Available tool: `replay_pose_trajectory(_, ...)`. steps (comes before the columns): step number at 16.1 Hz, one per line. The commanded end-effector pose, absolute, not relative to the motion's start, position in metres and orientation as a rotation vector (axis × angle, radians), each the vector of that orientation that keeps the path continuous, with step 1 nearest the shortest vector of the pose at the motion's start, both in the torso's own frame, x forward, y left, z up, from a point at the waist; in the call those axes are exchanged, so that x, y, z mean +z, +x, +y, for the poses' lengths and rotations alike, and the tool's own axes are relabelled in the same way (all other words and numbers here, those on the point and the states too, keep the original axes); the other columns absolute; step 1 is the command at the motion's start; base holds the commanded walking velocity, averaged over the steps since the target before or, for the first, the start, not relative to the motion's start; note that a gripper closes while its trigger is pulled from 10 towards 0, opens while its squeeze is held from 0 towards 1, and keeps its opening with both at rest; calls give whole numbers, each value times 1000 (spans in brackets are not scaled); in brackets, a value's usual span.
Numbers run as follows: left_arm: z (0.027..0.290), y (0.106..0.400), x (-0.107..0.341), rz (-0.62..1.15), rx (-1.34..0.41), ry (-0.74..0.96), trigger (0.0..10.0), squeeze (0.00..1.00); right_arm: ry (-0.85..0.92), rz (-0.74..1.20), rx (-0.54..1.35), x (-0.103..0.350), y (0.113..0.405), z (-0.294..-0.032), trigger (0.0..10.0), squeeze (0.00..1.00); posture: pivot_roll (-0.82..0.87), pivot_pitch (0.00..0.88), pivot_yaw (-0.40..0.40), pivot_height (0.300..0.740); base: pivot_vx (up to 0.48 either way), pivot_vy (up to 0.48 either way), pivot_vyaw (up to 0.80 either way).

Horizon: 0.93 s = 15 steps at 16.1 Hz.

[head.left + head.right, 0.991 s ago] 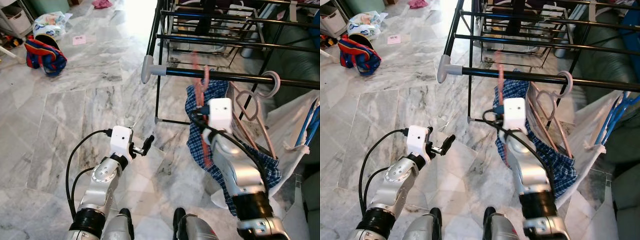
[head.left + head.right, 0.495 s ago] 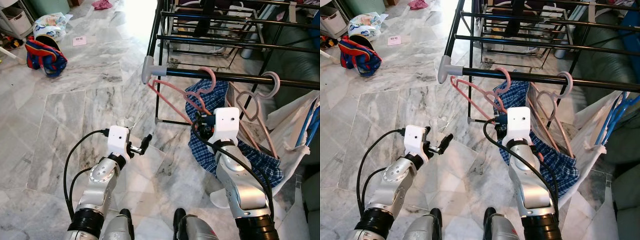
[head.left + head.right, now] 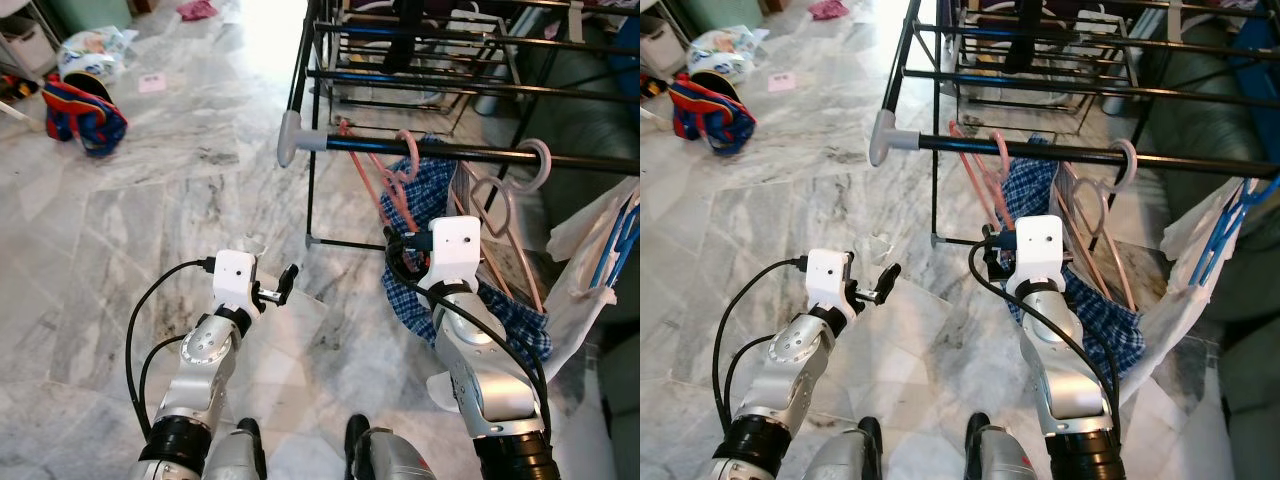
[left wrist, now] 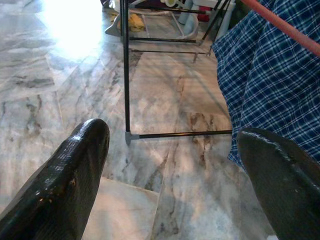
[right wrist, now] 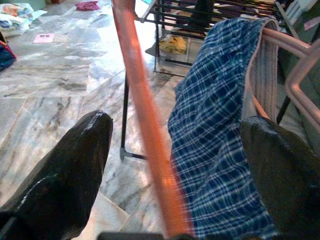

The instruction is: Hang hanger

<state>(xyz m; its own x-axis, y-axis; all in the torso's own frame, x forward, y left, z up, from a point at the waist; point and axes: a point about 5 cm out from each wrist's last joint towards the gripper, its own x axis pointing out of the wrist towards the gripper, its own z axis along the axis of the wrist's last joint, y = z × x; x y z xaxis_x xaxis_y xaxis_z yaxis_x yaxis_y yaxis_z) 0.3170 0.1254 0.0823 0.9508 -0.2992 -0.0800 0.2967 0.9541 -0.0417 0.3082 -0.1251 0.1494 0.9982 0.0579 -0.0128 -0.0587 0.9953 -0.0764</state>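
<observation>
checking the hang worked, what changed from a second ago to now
The pink hanger now hangs by its hook on the drying rack's front bar; a second ago the right gripper held it up at the bar. That gripper has since opened and drawn back. The left gripper, blue plaid cloth and second hanger stayed put.

No words, numbers or brand marks can be read anywhere. A pink slip (image 3: 154,82) lying on the floor may carry dark print, but it is too small to make out.
</observation>
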Motion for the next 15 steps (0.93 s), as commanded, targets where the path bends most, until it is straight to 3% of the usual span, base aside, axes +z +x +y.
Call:
replay_pose_trajectory(1, 129, 314, 75, 114, -287, -22, 10000, 0, -78, -12, 52, 154, 306, -126, 10000, 1000, -18, 217, -2, 740, -412, 0, 0)
replay_pose_trajectory(10, 127, 319, 76, 114, -291, -11, 10000, 0, -86, -36, 31, 156, 308, -127, 10000, 1000, -18, 208, 14, 740, -414, 0, 0)
replay_pose_trajectory(12, 127, 319, 76, 109, -301, 11, 10000, 0, -91, -37, 39, 155, 308, -125, 10000, 996, -16, 208, 14, 740, 0, 0, 0)
replay_pose_trajectory(14, 130, 318, 69, 134, -294, 37, 10000, 0, -100, -35, 57, 153, 308, -124, 10000, 882, -13, 204, 12, 740, 0, 0, 0)
replay_pose_trajectory(15, 133, 317, 64, 149, -284, 46, 10000, 0, -116, -32, 80, 150, 307, -122, 10000, 400, -11, 196, 7, 740, 0, 0, 0)
